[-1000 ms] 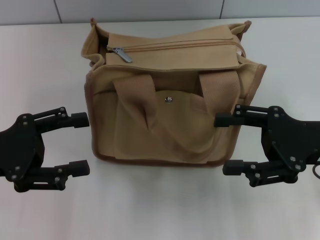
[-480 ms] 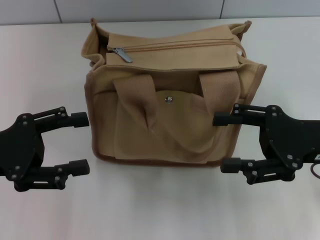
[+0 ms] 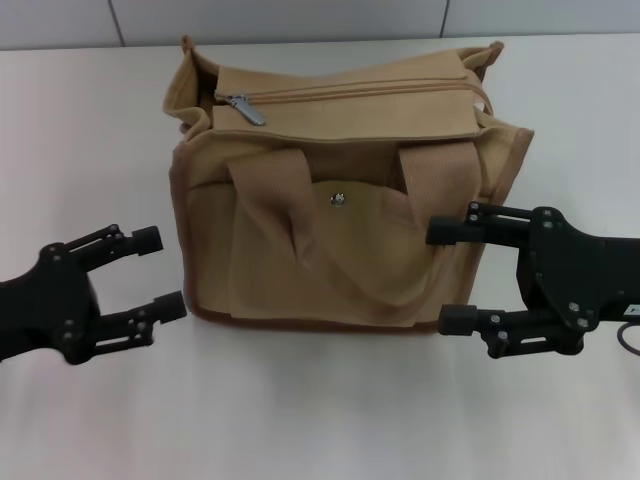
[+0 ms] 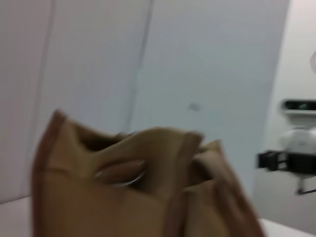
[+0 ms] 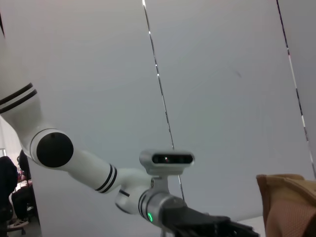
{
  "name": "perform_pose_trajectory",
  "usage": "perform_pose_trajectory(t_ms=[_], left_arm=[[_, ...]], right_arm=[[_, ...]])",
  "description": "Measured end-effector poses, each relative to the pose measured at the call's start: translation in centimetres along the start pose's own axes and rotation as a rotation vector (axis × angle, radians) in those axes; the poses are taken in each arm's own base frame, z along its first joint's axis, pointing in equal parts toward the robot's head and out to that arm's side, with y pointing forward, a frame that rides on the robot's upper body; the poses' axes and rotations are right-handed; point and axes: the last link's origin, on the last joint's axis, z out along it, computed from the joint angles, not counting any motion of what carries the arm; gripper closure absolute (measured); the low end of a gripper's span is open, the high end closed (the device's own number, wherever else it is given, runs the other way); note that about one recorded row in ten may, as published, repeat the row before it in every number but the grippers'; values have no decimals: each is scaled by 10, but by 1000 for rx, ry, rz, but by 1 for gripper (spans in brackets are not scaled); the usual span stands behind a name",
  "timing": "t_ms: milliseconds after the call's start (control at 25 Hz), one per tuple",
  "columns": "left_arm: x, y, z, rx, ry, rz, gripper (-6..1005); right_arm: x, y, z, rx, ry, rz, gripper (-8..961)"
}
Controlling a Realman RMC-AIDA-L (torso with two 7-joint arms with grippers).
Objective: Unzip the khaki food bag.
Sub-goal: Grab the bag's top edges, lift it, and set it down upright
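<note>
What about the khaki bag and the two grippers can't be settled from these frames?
- khaki food bag: back and inside hidden by its own body in the head view.
- Zipper pull: blurred in the left wrist view.
- left gripper: arm cut off by the head view's edge.
- right gripper: own fingers absent from the right wrist view.

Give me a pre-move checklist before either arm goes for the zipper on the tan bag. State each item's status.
1. Boxy tan canvas food bag upright on the white table: ok.
2. Top zipper closed, metal zipper pull exposed at the bag's left end: ok.
3. Left gripper open, beside the bag's lower left corner: ok.
4. Right gripper open, at the bag's right front edge: ok.
5. Either gripper at the pull: not ok, both sit low.
6. Fingers touching fabric: cannot tell.
</note>
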Motion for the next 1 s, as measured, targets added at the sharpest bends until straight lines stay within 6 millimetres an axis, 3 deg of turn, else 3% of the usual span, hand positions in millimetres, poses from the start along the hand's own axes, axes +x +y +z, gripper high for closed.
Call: perform_pose_trajectory(t_ms=[40,80,240,440,680,880,1000], left_arm=[[0,0,0,0,0,0,144],[-15,-8,10,108,-10,5,144],[-18,-11,13,137,-14,9,145],[-31,-24,38,255,-37,34,144],[-31,-28,51,263,-43,66,185],[-29,-27,48,265,-30,84,220],[-28,-27,45,269,-15,84,431]], right_arm=[[0,0,0,0,1,-1,129],[-1,-2,1,2,3,-3,129],[-1,-3,2,4,7,-3,129],[0,-5,3,12,13,-1,128],[1,-5,3,23,2,11,128],[2,-5,3,25,-1,13,129],[2,-5,3,26,-1,13,129]])
